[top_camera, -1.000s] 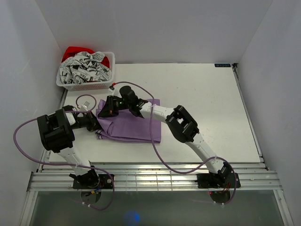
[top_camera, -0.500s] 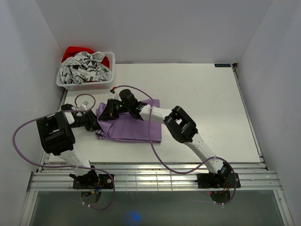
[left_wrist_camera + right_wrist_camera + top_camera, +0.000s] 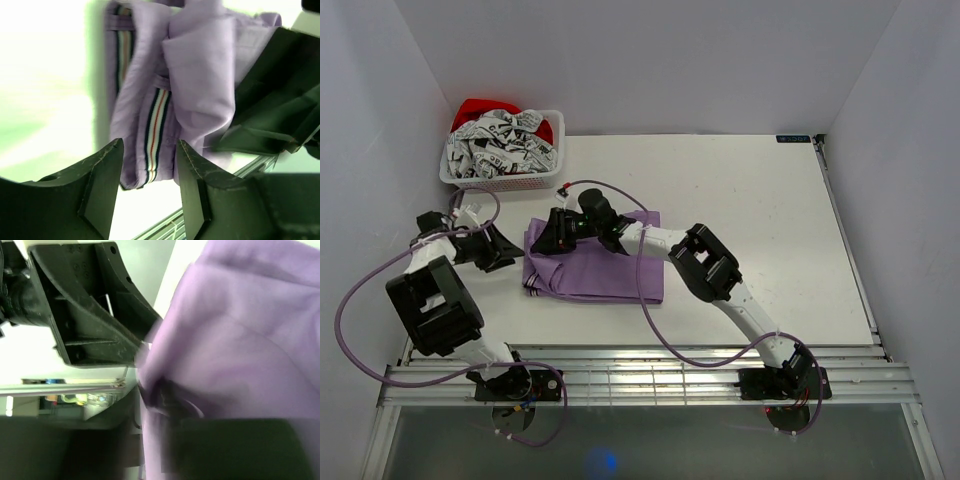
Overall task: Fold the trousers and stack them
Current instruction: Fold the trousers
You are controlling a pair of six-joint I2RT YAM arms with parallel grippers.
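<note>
Top external: folded trousers (image 3: 600, 270) lay flat on white table (image 3: 750, 220), left of centre; a rough lilac rectangle, smooth soft cloth, layered edges showing along its left side; right gripper (image 3: 552, 238) sat on the far-left corner of the cloth; left gripper (image 3: 505, 248) sat just beside the left edge, apart from the cloth; white slotted plastic basket (image 3: 470, 180) at the far-left corner held crumpled black-and-white printed cloth (image 3: 505, 145) and something red.

Left wrist: left gripper (image 3: 149, 150) stood with its jaws wide apart and nothing between them; dark, blocky, matte fingers (image 3: 100, 185); trousers (image 3: 200, 70) lay just beyond the tips, not touching; pale waistband (image 3: 156, 130) with dark, red and light stripes faced the jaws, doubled over; a soft fold of cloth rose toward the black angular right gripper (image 3: 280, 100) at the right.

Right wrist: blurred; trousers (image 3: 240, 340) filled most of the view, lilac, gently creased; right gripper (image 3: 165, 395) was partly open and opening around a bunched fold of the cloth, the cloth gathering between the dark fingers; left gripper (image 3: 137, 337) showed as a dark ribbed plastic wedge just beside the cloth edge.
</note>
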